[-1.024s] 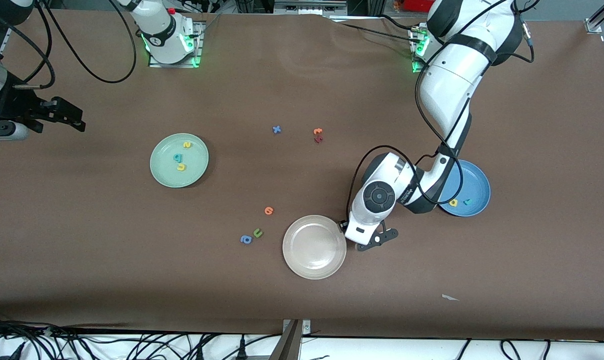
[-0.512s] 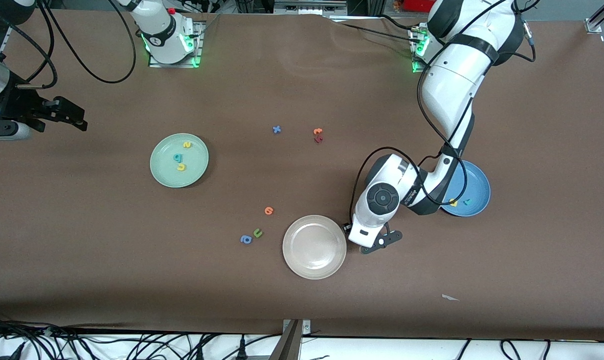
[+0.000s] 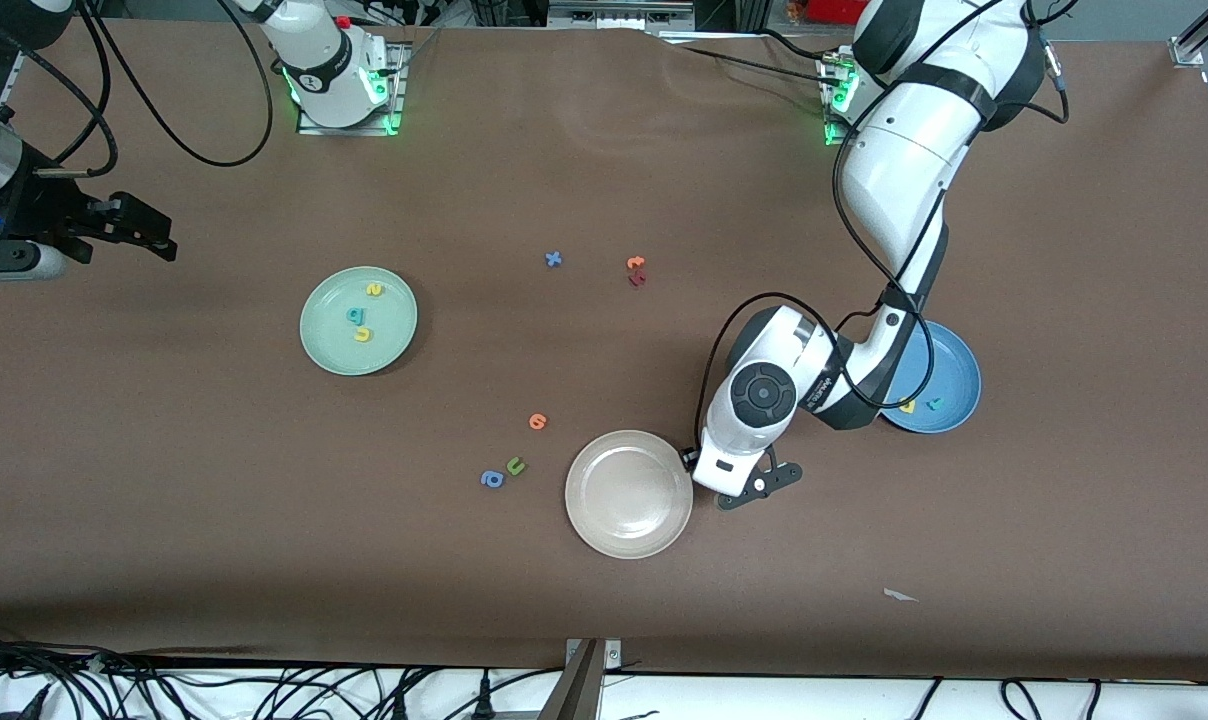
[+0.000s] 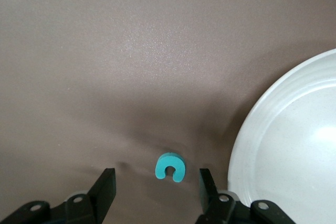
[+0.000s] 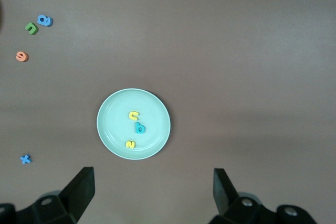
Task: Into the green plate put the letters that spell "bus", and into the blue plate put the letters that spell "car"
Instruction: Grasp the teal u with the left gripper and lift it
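A teal "c" lies flat on the brown table, between the spread fingers of my left gripper. The fingers stand apart from it, so the gripper is open. In the front view the left hand hides this letter beside the cream-white plate. The green plate holds a yellow "s", a teal "b" and a yellow "u". The blue plate, partly under the left arm, holds a yellow "a" and a teal "r". My right gripper waits wide open at the right arm's end of the table.
The cream-white plate sits empty right beside the left gripper. An orange letter, an olive "u" and a blue "a" lie between the plates. A blue "x" and orange and dark red letters lie nearer the bases.
The left hand has shifted only slightly beside the cream-white plate. The right gripper has hardly moved.
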Action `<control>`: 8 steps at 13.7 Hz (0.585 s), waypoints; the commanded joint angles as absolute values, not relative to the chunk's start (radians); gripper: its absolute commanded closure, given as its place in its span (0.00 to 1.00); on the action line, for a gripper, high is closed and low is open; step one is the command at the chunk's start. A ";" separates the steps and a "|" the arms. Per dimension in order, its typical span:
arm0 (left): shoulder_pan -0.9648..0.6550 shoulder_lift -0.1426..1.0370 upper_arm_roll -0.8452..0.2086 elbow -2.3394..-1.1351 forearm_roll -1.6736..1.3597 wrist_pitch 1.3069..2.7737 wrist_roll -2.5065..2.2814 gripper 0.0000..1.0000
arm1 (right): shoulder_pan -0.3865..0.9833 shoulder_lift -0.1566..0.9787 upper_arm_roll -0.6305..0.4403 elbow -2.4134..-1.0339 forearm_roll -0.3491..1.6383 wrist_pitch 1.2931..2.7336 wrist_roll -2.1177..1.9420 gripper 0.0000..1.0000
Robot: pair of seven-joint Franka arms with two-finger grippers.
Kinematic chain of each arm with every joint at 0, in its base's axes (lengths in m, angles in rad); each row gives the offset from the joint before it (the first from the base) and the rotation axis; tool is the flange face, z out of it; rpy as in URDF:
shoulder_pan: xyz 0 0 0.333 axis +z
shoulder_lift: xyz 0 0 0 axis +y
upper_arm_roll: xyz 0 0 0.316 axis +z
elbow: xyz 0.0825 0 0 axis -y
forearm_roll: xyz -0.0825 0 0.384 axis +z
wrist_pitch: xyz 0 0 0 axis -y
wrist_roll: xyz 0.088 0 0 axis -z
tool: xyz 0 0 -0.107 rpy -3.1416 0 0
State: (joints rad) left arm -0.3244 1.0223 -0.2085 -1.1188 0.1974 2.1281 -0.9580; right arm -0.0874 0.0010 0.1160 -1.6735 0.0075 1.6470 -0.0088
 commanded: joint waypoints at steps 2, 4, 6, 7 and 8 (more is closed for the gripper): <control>-0.334 1.057 -0.196 -1.089 0.184 2.138 -0.965 0.29 | -0.094 -0.005 0.124 -1.663 0.005 1.631 -0.006 0.00; -0.334 1.058 -0.196 -1.091 0.184 2.143 -0.968 0.35 | -0.094 -0.005 0.123 -1.663 0.005 1.631 -0.005 0.00; -0.334 1.058 -0.196 -1.092 0.184 2.141 -0.968 0.52 | -0.095 -0.006 0.120 -1.663 0.003 1.623 -0.003 0.00; -0.334 1.058 -0.196 -1.092 0.184 2.141 -0.966 0.60 | -0.095 -0.006 0.118 -1.663 0.003 1.621 -0.003 0.00; -0.334 1.058 -0.196 -1.092 0.184 2.141 -0.966 0.65 | -0.097 -0.006 0.115 -1.663 0.003 1.620 -0.003 0.00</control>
